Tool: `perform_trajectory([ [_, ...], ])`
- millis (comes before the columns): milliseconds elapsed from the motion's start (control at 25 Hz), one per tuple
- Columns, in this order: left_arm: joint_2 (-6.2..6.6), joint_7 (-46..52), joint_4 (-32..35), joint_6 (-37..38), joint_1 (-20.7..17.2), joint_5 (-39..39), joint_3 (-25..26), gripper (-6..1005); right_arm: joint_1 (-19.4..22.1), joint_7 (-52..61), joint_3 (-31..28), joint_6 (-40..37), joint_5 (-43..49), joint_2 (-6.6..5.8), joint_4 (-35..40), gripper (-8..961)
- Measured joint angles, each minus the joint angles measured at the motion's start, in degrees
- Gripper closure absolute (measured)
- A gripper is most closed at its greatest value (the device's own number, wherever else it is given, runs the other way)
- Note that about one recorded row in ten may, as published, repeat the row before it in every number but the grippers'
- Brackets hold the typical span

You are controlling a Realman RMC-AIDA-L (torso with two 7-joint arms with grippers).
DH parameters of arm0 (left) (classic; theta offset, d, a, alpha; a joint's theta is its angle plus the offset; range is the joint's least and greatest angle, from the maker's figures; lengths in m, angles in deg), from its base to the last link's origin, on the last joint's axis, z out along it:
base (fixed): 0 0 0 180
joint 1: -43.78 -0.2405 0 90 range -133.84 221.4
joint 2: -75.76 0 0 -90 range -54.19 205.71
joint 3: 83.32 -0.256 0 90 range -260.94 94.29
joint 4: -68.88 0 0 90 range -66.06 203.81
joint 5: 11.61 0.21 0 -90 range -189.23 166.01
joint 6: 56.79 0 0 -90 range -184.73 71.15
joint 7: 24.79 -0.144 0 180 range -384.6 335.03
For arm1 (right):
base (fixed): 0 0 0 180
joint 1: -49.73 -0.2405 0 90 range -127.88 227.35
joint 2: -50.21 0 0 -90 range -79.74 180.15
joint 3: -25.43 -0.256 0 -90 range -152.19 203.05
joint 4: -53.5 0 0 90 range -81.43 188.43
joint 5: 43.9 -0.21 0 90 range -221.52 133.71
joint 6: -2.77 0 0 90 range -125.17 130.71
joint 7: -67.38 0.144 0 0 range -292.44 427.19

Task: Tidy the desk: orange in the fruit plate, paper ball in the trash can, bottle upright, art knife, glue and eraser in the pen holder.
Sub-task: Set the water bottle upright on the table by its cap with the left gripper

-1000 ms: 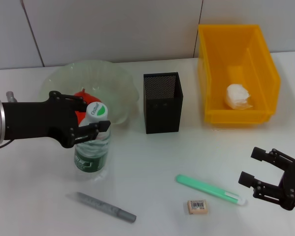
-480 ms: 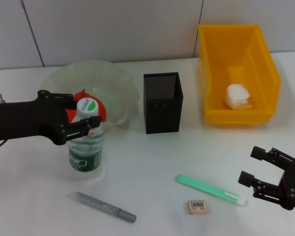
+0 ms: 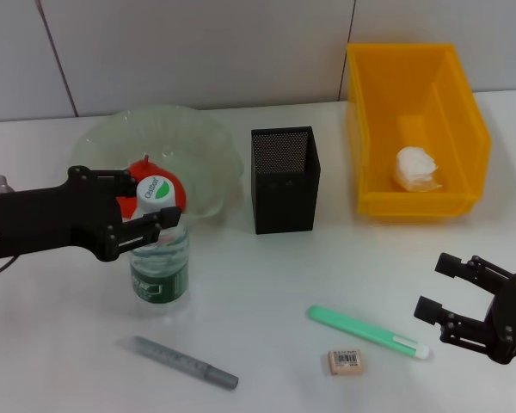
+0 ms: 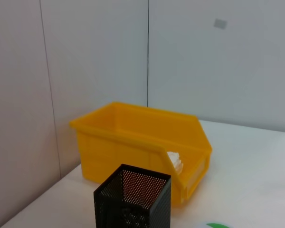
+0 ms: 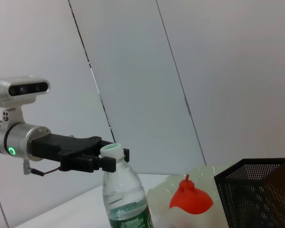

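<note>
Left gripper jaws clamped on the bottle neck just under the cap; the bottle stands nearly upright on the tabletop, at 6 o'clock of the fruit plate, which holds the orange. Right gripper hovers with jaws spread at 3 o'clock of the green art knife and eraser. Paper ball lies in the trash can; pen holder stands between plate and can. Grey glue stick lies at 6 o'clock of the bottle.

- trash can: yellow-orange
- pen holder: black mesh
- fruit plate: translucent pale green
- bottle: clear, green label, white-green cap
- orange: red-orange
- eraser: beige, barcode label
</note>
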Motion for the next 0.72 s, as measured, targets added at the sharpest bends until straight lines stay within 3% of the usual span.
perform_trajectory([
  [720, -0.07, -5.5, -4.6, -2.6, 0.3, -2.7, 0.3, 523, -0.2, 0.1, 0.1, -0.1, 0.1, 0.04, 0.1, 110],
])
